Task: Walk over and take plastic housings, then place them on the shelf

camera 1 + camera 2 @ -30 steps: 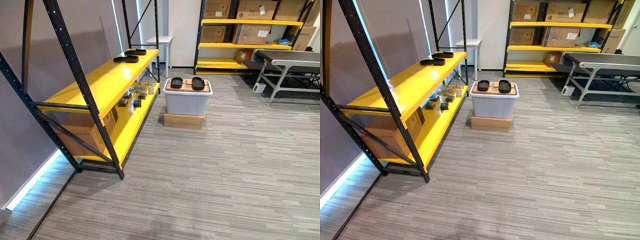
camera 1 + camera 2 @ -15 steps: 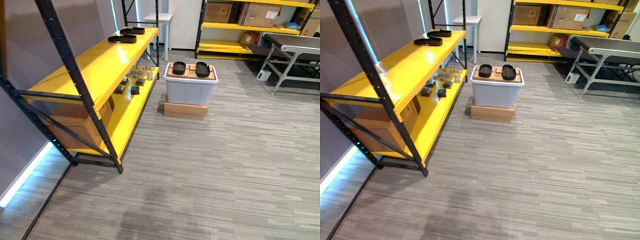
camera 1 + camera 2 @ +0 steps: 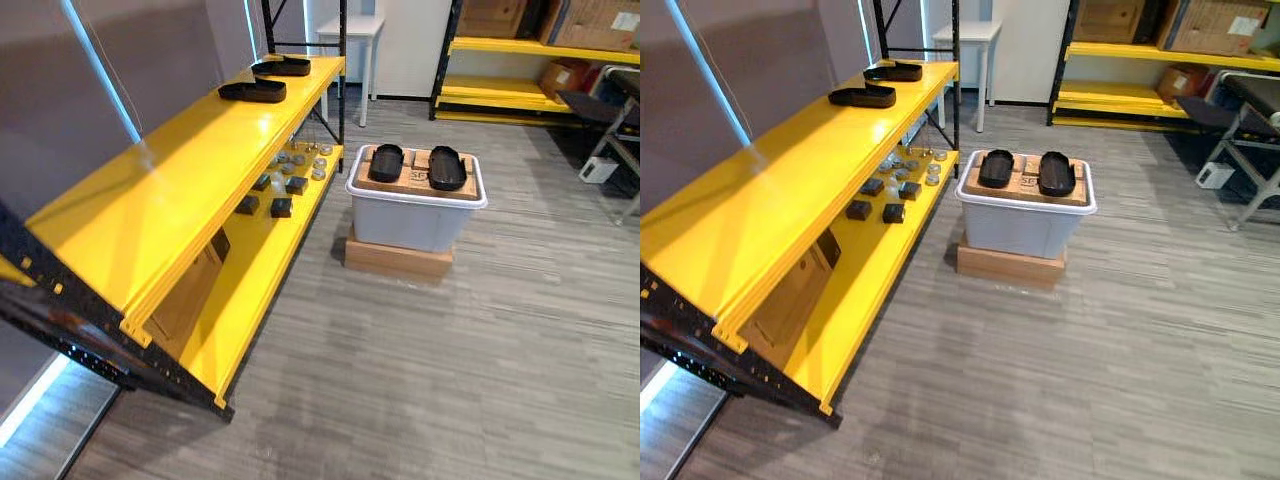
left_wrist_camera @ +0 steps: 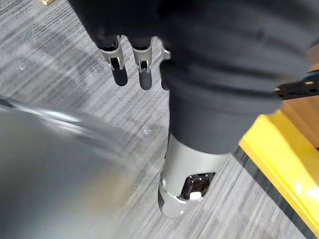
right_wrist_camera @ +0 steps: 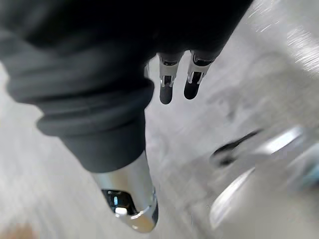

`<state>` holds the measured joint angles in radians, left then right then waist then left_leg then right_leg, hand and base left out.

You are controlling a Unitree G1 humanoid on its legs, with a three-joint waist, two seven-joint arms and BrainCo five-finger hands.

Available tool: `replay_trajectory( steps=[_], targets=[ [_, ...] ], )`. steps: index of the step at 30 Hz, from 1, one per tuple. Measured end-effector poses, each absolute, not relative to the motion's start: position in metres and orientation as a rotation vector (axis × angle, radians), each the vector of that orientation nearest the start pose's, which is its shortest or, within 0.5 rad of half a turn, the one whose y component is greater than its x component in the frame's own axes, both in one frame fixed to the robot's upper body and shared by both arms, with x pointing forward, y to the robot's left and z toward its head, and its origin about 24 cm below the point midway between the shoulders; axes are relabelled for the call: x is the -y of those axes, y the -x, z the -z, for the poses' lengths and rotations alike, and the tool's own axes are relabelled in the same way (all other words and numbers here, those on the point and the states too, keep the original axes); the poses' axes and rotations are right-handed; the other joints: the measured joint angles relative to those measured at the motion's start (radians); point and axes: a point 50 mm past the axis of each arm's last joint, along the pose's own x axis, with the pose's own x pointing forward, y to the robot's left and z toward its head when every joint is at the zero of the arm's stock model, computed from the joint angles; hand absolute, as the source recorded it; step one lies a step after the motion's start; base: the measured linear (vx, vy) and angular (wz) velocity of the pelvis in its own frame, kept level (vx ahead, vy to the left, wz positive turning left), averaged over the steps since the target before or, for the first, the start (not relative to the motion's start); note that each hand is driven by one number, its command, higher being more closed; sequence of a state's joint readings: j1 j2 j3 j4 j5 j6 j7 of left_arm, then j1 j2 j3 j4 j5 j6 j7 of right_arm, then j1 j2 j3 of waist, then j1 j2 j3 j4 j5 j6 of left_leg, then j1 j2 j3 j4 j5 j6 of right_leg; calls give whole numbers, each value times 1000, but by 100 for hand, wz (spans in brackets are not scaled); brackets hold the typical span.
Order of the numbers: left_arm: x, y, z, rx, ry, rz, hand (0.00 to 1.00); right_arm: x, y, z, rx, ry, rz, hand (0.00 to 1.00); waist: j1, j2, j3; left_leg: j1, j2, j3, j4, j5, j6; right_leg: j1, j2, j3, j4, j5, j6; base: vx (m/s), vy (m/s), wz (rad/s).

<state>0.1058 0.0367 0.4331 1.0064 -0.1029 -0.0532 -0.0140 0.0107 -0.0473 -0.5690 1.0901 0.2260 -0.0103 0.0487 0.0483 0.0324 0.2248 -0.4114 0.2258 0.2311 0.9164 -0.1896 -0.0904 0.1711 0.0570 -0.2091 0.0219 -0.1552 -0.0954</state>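
**A:** Where are the two black oval plastic housings [image 3: 386,162]?

**B:** Side by side on brown cardboard boxes in the pale grey open plastic bin [image 3: 410,222], near the yellow shelf [image 3: 170,190]. Two more black housings [image 3: 253,91] already lie on its upper board.

**A:** What changed?

**B:** The whole view shifted. Bin and shelf sit nearer than a second ago, so the robot has walked closer. I'd judge some walking remains.

**A:** Hands?

**B:** The left hand [image 4: 144,69] and right hand [image 5: 167,82] hang relaxed and empty above the grey carpet floor [image 4: 60,64].
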Motion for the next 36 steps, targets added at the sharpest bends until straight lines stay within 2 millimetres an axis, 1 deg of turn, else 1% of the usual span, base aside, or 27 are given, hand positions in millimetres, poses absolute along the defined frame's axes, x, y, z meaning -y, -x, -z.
replay_trajectory(
  steps=[2, 3, 4, 5, 6, 8, 9, 10, 11, 12, 14, 16, 17, 18, 19, 20, 21, 22, 23, 24, 25, 27, 29, 31, 32, 33, 36],
  targets=[
    [-219, -72, 160, -1042, 249, -483, 0, 225, -130, 149, -922, -440, 529, 0, 29, -12, 7, -47, -63, -76, -411, 30, 4, 53, -29, 67, -29, -31, 34, 560, 107, -118],
    [-212, -62, 163, -1078, 237, -464, 0, 226, -146, 144, -899, -394, 483, 0, 49, 3, 0, -63, -60, -117, -624, 81, -40, 102, -32, 105, -59, -57, 66, 665, 206, -99],
    [-213, -56, 164, -1100, 224, -464, 0, 223, -148, 144, -912, -372, 468, 0, 69, -13, -4, -61, -75, -124, -606, 164, -43, 159, -65, 123, -69, -89, 109, 851, 292, -79],
    [-216, -52, 164, -1111, 214, -470, 0, 221, -148, 145, -923, -359, 454, 0, 73, -28, -13, -47, -101, -130, -597, 219, -11, 179, -84, 120, -56, -97, 123, 932, 347, -27],
    [-220, -52, 163, -1112, 197, -464, 0, 218, -147, 146, -933, -345, 437, 0, 68, -48, -37, -32, -153, -168, -583, 292, 75, 157, -128, 114, 52, -115, 160, 995, 348, 23],
    [-224, -58, 162, -1111, 161, -437, 0, 216, -149, 146, -939, -333, 421, 0, 46, -63, -31, 17, -193, -165, -528, 202, 99, 34, -184, 118, 425, -69, 211, 852, 293, 35],
    [-226, -58, 162, -1118, 146, -429, 0, 213, -150, 146, -942, -338, 416, 0, 40, -76, -22, 104, -217, -157, -537, 147, 113, -47, -220, 115, 676, 114, 219, 668, 210, 17],
    [-227, -57, 162, -1122, 139, -424, 0, 212, -145, 148, -954, -340, 418, 0, 35, -78, -19, 160, -224, -158, -559, 126, 123, -85, -248, 107, 785, 237, 226, 820, 211, 19],
    [-226, -61, 162, -1125, 114, -390, 0, 213, -143, 149, -962, -332, 415, 0, 23, -73, -11, 279, -236, -171, -616, 100, 134, -150, -322, 17, 977, 216, 191, 760, 157, 35],
    [-223, -68, 161, -1115, 94, -351, 0, 213, -140, 149, -968, -316, 402, 0, 4, -56, -8, 382, -231, -203, -680, 93, 136, -208, -366, -84, 1062, 132, 117, 725, 130, 45],
    [-221, -86, 158, -1078, 69, -310, 0, 210, -136, 151, -984, -298, 380, 0, -13, -40, -6, 507, -203, -236, -769, 89, 136, -298, -349, -155, 994, 32, 118, 635, 25, 61],
    [-219, -103, 155, -1039, 56, -278, 0, 211, -129, 153, -999, -296, 388, 0, -24, -40, -5, 586, -176, -257, -810, 69, 133, -374, -296, -167, 761, -25, 135, 599, -86, 63],
    [-216, -111, 153, -1019, 47, -257, 0, 213, -126, 154, -1006, -292, 395, 0, -38, -41, -4, 618, -163, -267, -817, 48, 126, -410, -261, -158, 539, -11, 143, 722, -255, 69],
    [-214, -118, 151, -998, 45, -246, 0, 215, -120, 155, -1016, -289, 404, 0, -46, -50, -6, 651, -161, -268, -828, 20, 110, -420, -242, -154, 282, 64, 157, 606, -228, 74],
    [-213, -119, 150, -988, 47, -245, 0, 215, -115, 156, -1027, -289, 411, 0, -53, -62, -9, 673, -166, -271, -836, -1, 97, -427, -243, -150, 170, 107, 170, 789, -386, 83],
    [-209, -118, 151, -994, 57, -243, 0, 220, -107, 158, -1038, -289, 431, 0, -74, -62, -14, 714, -158, -294, -842, -47, 71, -437, -233, -100, 180, 272, 131, 681, -334, 38],
    [-202, -116, 153, -1004, 80, -239, 0, 225, -109, 156, -1033, -282, 444, 0, -63, -25, -25, 713, -128, -290, -810, -46, 75, -467, -206, -83, 256, 209, 110, 809, -388, 12],
    [-201, -115, 154, -1007, 89, -246, 0, 226, -109, 156, -1027, -288, 452, 0, -57, -14, -27, 693, -118, -292, -759, -46, 74, -467, -191, -78, 271, 186, 98, 508, -213, -39],
    [-200, -109, 156, -1021, 111, -266, 0, 228, -106, 157, -1026, -309, 480, 0, -53, 2, -31, 661, -102, -293, -652, -45, 69, -450, -168, -80, 276, 159, 90, 490, -191, -26],
    [-198, -102, 158, -1029, 160, -313, 0, 229, -101, 157, -1026, -329, 509, 0, -58, 17, -27, 595, -77, -294, -443, -14, 18, -394, -137, -94, 262, 126, 89, 589, -228, -7],
    [-197, -100, 158, -1018, 219, -364, 0, 231, -91, 159, -1043, -322, 521, 0, -63, 29, -22, 500, -49, -310, -197, 102, -81, -324, -111, -105, 242, 92, 77, 695, -249, 8],
    [-199, -101, 157, -995, 254, -395, 0, 230, -79, 161, -1073, -328, 542, 0, -50, 24, -17, 348, -15, -291, 118, 91, -126, -222, -82, -105, 196, 72, 58, 628, -163, -3],
    [-204, -103, 156, -975, 268, -417, 0, 227, -72, 164, -1092, -347, 559, 0, -43, 11, -15, 274, 29, -164, 107, 31, -84, -121, -82, -104, 139, 83, 69, 451, -57, -23],
    [-200, -103, 155, -965, 291, -426, 0, 231, -71, 163, -1071, -374, 599, 0, -29, 12, -20, 284, -23, -79, -344, -16, -48, -55, -105, -77, 82, 83, 90, 390, 50, -44],
    [-199, -102, 156, -967, 295, -426, 0, 231, -72, 162, -1069, -372, 598, 0, -25, 18, -25, 287, -50, -106, -492, 1, -30, -51, -106, -69, 71, 84, 97, 410, 156, -65],
    [-197, -101, 156, -974, 301, -422, 0, 235, -74, 161, -1058, -362, 600, 0, -17, 36, -35, 287, -85, -182, -666, 176, 3, -51, -92, -38, 61, 77, 117, 339, 163, -61],
    [-208, -103, 154, -973, 248, -403, 0, 223, -71, 164, -1083, -372, 573, 0, -30, -24, -44, 337, -137, -168, -708, 166, 44, -37, -148, -20, 93, 48, 161, 414, 143, -8]
  ],
)
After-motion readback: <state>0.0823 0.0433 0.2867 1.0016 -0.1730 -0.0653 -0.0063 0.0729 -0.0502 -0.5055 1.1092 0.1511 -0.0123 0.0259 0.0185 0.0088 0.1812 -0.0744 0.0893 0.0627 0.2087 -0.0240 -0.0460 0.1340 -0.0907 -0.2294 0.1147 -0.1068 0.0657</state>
